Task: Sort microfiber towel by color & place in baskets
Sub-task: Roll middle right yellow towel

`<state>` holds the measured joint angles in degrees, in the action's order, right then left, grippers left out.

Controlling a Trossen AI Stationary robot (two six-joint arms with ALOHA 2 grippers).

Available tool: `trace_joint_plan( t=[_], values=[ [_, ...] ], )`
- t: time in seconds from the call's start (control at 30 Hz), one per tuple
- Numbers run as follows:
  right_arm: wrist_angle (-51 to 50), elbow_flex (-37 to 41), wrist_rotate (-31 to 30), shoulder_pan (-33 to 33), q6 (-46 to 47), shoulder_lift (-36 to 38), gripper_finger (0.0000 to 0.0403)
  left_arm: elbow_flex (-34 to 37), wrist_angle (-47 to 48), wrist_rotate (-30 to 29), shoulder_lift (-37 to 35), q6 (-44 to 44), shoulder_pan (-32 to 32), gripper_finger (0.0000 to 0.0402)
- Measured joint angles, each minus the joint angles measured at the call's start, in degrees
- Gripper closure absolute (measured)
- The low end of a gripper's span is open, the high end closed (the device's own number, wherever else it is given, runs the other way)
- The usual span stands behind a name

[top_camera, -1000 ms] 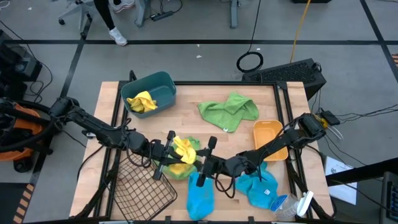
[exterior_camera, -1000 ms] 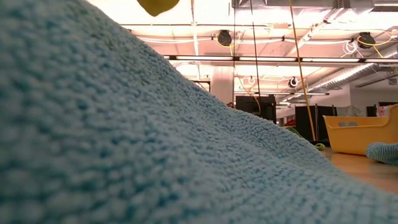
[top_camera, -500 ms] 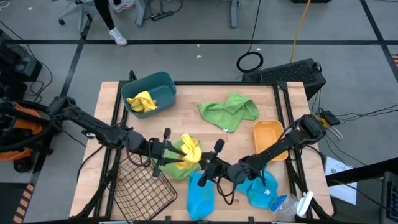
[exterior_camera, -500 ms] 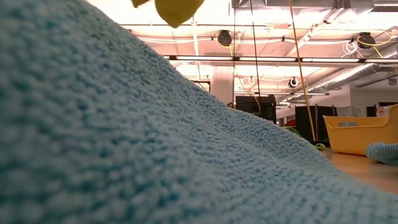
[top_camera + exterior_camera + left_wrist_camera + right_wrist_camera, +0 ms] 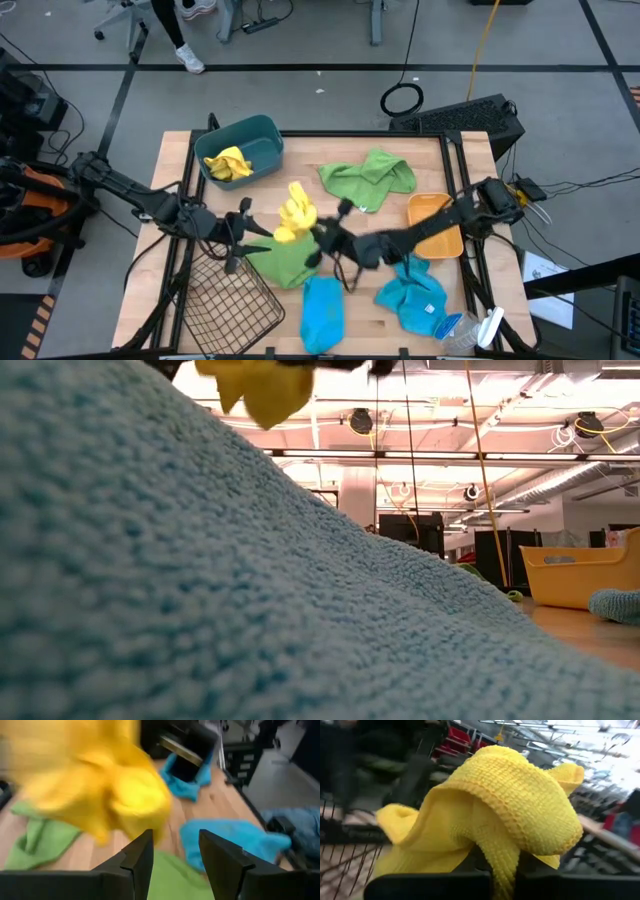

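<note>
A yellow microfiber towel hangs bunched in the air at the table's middle, and my right gripper is shut on it. Below it a green towel lies flat on the table. My left gripper stands open just left of the yellow towel, with nothing between its fingers. A second yellow towel lies in the teal bin. Another green towel lies at the far middle. Two blue towels lie near the front edge. My right gripper pinches a fold of the yellow towel between its two shut fingers. The fingers come in about level from the table's right side. The towel bulges in a bunch over and ahead of the fingertips, lifted clear of the green towel below.
The wire-mesh basket stands at the front left and the orange tub at the right, under my right arm. A clear bottle lies at the front right corner. In the low view a blue towel blocks most of the sight.
My left gripper has let go of the yellow towel and drawn back toward the table's left edge. My right gripper has taken the towel and carried it toward the far edge. The towel now hangs clear of the green towel, which stays on the table.
</note>
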<state>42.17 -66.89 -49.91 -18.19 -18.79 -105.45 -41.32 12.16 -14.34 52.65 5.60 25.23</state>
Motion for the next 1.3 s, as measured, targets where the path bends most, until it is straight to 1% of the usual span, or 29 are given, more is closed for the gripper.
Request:
trace_joint_plan(
  t=[0.1, 0.23, 0.4, 0.47, 0.57, 0.63, 0.67, 0.77, 0.87, 0.97, 1.07, 1.1, 1.13, 1.17, 1.23, 1.3],
  values=[
    [-0.44, -0.46, 7.66, 5.86, 4.76, 0.00, 0.0398, 0.00, 3.67, -2.32, -0.64, 1.30, 2.03, 0.0238],
    [-2.01, -3.20, 16.63, 12.91, 9.57, 0.00, 0.0398, 0.00, 5.41, -5.54, -0.64, 1.58, 4.92, 0.0238],
    [-8.01, -7.76, 24.18, 19.78, 12.75, 0.02, 0.0397, 0.00, 6.37, -6.62, -0.64, 1.51, 7.24, 0.0238],
    [-10.12, -9.30, 27.93, 21.77, 14.42, 0.02, 0.0397, 0.00, 6.97, -10.68, -0.62, 1.40, 7.65, 0.0238],
    [-10.73, -10.19, 32.12, 23.47, 16.03, 0.02, 0.0397, 0.00, 6.73, -20.66, -0.62, -0.34, 7.67, 0.0238],
    [-10.84, -10.34, 32.52, 23.89, 16.58, 0.02, 0.0397, 0.00, 4.97, -25.86, -0.62, -2.34, 7.65, 0.0238],
    [-11.04, -10.34, 32.68, 23.91, 16.95, 0.02, 0.0397, 0.00, 3.31, -26.90, -0.62, -3.49, 7.65, 0.0238],
    [-11.88, -10.36, 34.60, 23.86, 18.74, 0.02, 0.0397, 0.65, -5.21, -27.56, 0.22, -7.54, 7.69, 0.0236],
    [-12.41, -10.36, 36.44, 23.11, 20.49, 0.02, 0.0397, 1.65, -11.01, -27.83, 2.09, -13.37, 7.67, 0.0225],
    [-12.82, -10.38, 36.83, 21.55, 21.13, 0.02, 0.0397, 2.35, -15.92, -29.19, 4.28, -16.69, 6.83, 0.0202],
    [-12.21, -10.38, 36.76, 19.94, 21.09, 0.02, 0.0397, 2.52, -17.78, -29.77, 6.61, -18.58, 5.25, 0.0175],
    [-11.91, -10.38, 36.74, 19.44, 21.09, 0.02, 0.0397, 2.54, -18.63, -30.82, 7.23, -19.37, 4.65, 0.0167],
    [-11.88, -10.40, 36.64, 18.99, 21.07, 0.02, 0.0397, 2.54, -19.58, -32.84, 7.74, -19.87, 4.16, 0.0160],
    [-11.91, -10.40, 36.50, 18.57, 21.07, 0.02, 0.0397, 2.54, -20.45, -36.21, 8.04, -20.11, 3.78, 0.0154],
    [-12.09, -10.40, 36.38, 17.81, 21.05, 0.02, 0.0397, 2.54, -21.33, -44.59, 8.11, -20.98, 3.49, 0.0145],
    [-11.96, -10.40, 36.15, 17.22, 21.11, 0.02, 0.0397, 2.54, -21.42, -49.73, 8.05, -21.76, 3.52, 0.0142]
  ],
)
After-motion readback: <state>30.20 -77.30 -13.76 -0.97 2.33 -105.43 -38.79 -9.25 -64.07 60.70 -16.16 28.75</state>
